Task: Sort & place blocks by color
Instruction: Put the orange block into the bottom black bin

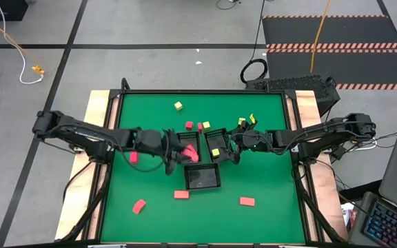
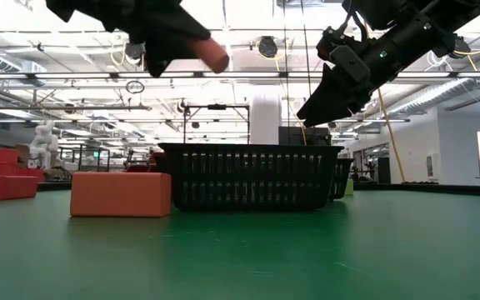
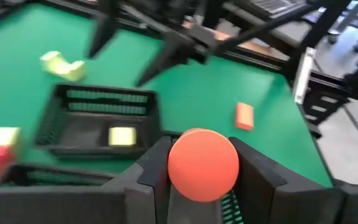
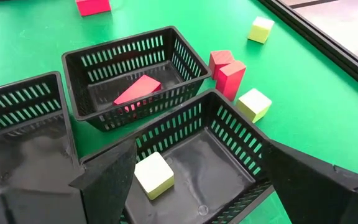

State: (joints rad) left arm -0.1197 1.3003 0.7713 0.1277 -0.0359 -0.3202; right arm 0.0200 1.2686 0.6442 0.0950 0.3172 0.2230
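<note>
My left gripper hangs above the black mesh trays at the table's middle, shut on a red block with a round end, which also shows high up in the low view. My right gripper stands open above a tray that holds a yellow-green cube. The tray beyond it holds a red wedge. Loose red blocks and yellow-green blocks lie flat on the green table. My left gripper pinches the red block between its two fingers, one on each side of its rounded body. The fingers come from the table's left, slanting a little downward. The block's round end sticks out past the fingertips, lifted clear above the trays.
A third tray stands nearer the table's front, with a red bar lying beside it. Two red blocks and a yellow-green cube sit close to the trays' far side. Raised black rails edge the table.
</note>
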